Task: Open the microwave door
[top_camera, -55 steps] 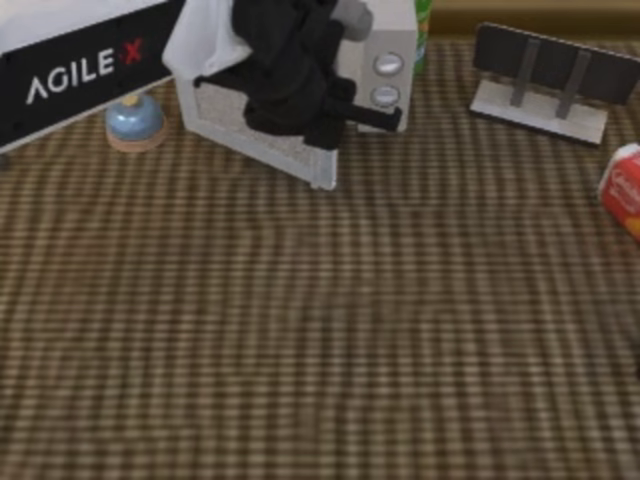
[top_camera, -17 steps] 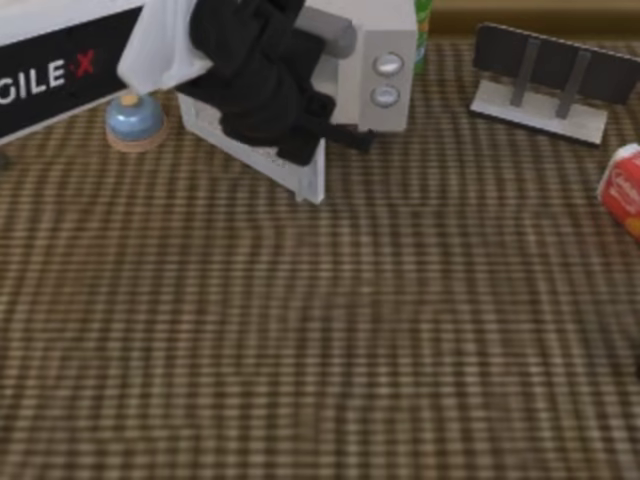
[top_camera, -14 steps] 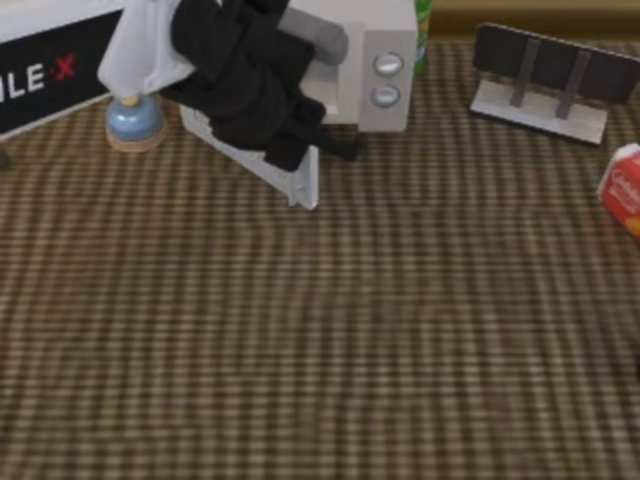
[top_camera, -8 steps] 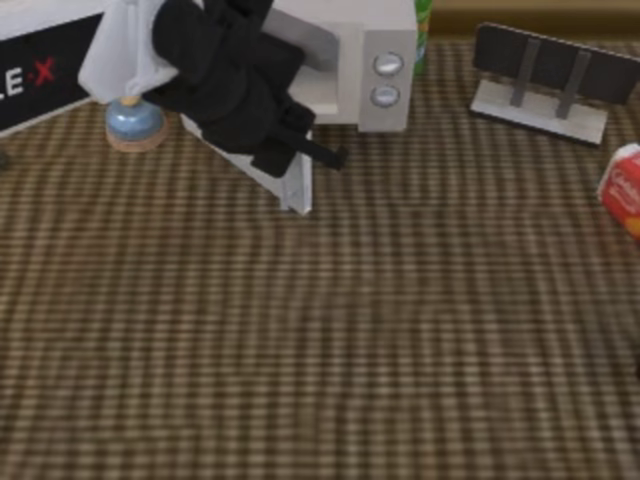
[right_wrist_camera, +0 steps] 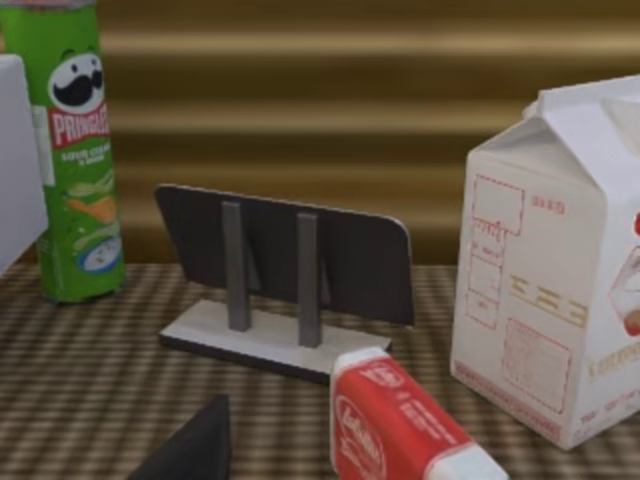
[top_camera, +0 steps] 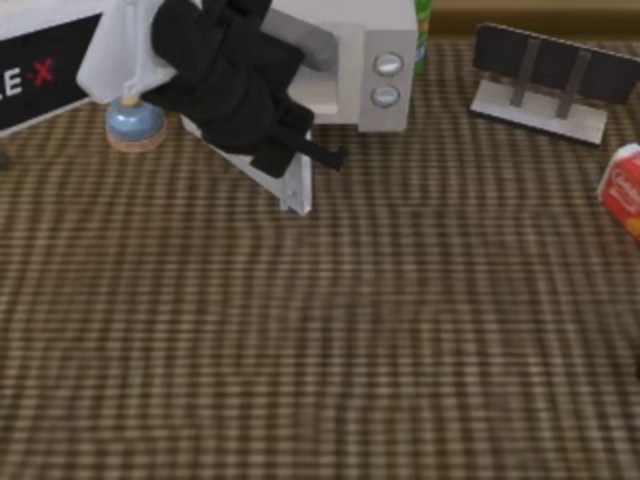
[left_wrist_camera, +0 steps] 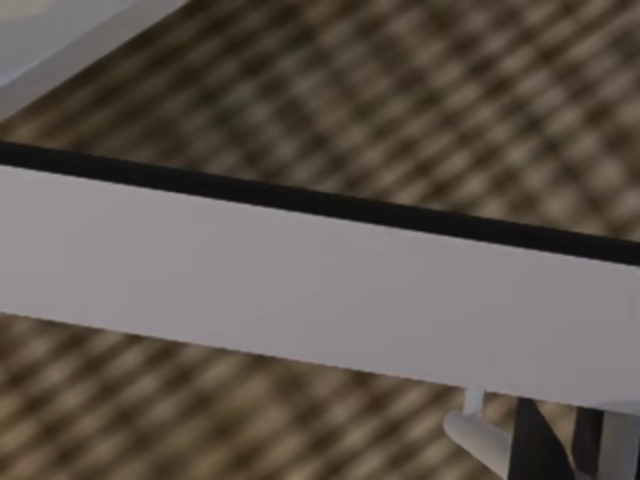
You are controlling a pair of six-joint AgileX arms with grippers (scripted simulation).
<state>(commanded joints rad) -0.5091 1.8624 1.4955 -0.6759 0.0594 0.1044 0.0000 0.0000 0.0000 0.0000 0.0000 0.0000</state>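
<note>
The near half of the tabletop (top_camera: 330, 350) carried nothing, which left room for the door's swing.

Farther in, toward the top view's left, the microwave door (top_camera: 290, 185) stood swung well out from the microwave (top_camera: 385, 50), hinged at its left side, so that its free edge pointed out over the tabletop and the white cavity lay exposed behind it. The left gripper (top_camera: 312, 152) sat at that free edge, its dark arm reaching down over the door's top, a placement that suits pulling the panel around its hinge. Whether the jaws were pinching the door or spread could not be told; the left wrist view showed only the door's white edge (left_wrist_camera: 320, 280) close up, with a dark strip along it. Judged from the wide angle, the opening was largely done.

Just left of the door sat a blue call bell (top_camera: 133, 122), near enough that further swing might reach it.

At the far right stood a dark slatted rack (top_camera: 540, 75), a red carton (top_camera: 622, 190) by the right edge, and a green Pringles can (right_wrist_camera: 75, 160) behind the microwave. A milk carton (right_wrist_camera: 550, 260) showed only in the right wrist view, where the right arm stayed parked out of the top view.
</note>
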